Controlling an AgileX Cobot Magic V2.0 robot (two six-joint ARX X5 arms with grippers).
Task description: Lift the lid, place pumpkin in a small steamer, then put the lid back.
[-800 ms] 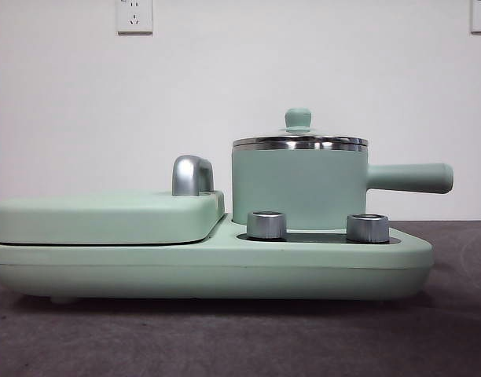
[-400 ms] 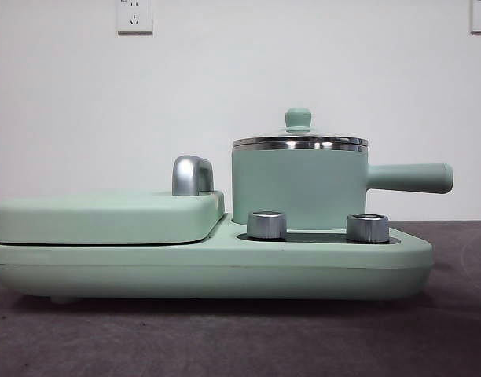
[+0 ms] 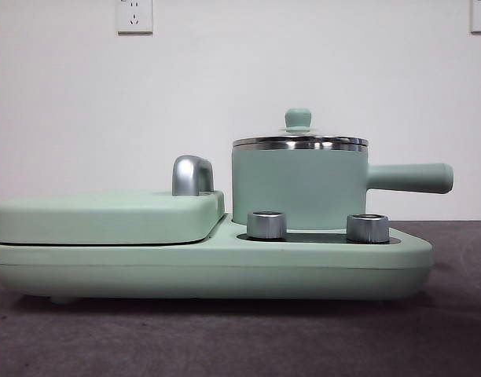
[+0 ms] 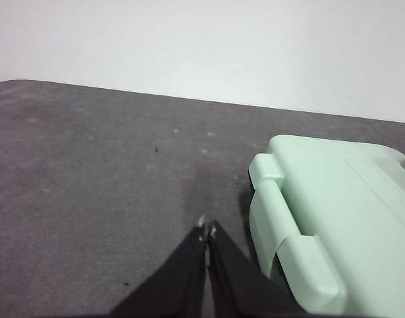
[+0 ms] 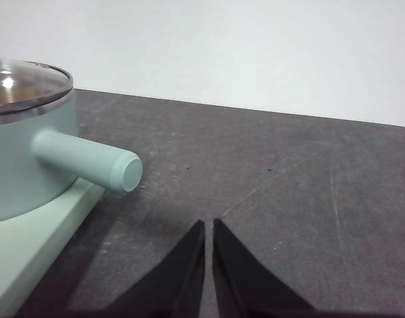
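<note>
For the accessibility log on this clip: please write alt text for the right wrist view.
The right gripper, jaws closed and empty, hangs over bare dark table beside the small steamer. The pot sits on a mint-green base, its long handle pointing toward the gripper, and the lid rests on it. No pumpkin shows.

Mint base [image 3: 209,267] w/ 2 silver knobs [image 3: 266,225], grill cover [image 3: 107,216] shut.
</note>
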